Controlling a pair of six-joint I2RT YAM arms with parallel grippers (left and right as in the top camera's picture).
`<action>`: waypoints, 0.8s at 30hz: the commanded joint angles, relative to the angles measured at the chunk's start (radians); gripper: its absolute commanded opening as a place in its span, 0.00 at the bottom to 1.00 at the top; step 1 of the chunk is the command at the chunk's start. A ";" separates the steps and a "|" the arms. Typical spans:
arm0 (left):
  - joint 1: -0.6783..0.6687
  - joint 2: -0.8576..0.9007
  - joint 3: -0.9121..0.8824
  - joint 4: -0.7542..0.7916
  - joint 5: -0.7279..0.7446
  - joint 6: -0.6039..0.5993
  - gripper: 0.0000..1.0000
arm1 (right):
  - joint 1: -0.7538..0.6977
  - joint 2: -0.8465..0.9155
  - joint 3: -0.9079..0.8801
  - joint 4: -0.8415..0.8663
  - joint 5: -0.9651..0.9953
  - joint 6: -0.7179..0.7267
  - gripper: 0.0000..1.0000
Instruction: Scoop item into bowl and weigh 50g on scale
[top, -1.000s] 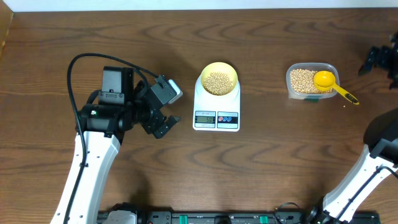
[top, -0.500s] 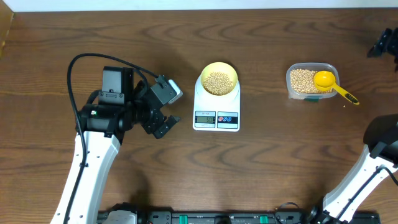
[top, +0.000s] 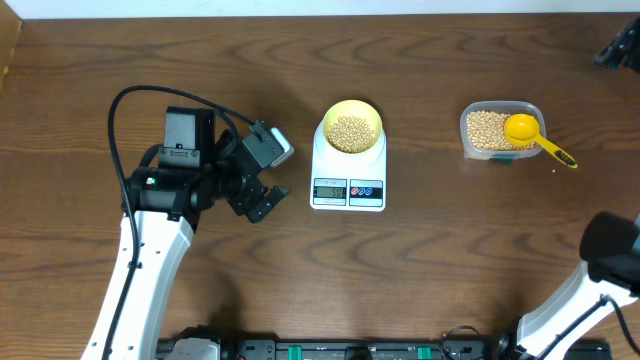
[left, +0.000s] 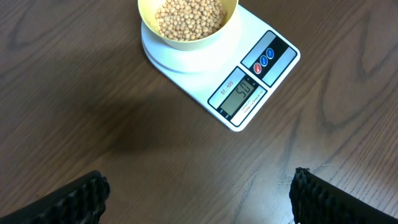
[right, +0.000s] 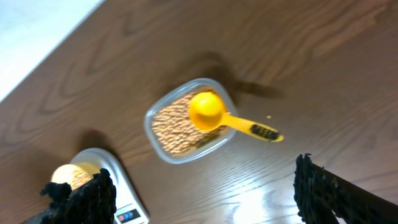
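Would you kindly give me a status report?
Left gripper open, empty; right gripper open, empty. Bowl of beans on scale. Scoop resting on tub. Nothing obstructing.

Tan beans (top: 351, 131); pale-yellow bowl (top: 374, 115); white scale (top: 325, 165) (red and blue buttons (left: 264, 60)); yellow scoop (top: 524, 128); dark-brown wood-grain table (top: 450, 260)

The dark brown wooden worktop (top: 450, 270) carries two things directly. A flat white rectangular digital scale (top: 348, 185) lies about midway between its left and right edges. A clear rounded-rectangular plastic tub (top: 502, 104) stands well apart from it, toward the right edge and nearer the far edge.
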 joint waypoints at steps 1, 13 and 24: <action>0.003 -0.001 -0.002 -0.003 0.002 0.013 0.95 | 0.039 -0.039 0.013 -0.003 -0.012 0.088 0.90; 0.003 -0.001 -0.002 -0.003 0.002 0.013 0.95 | 0.181 -0.141 0.013 0.011 -0.011 0.126 0.98; 0.003 -0.001 -0.002 -0.003 0.002 0.013 0.95 | 0.183 -0.175 0.013 0.003 -0.011 0.126 0.99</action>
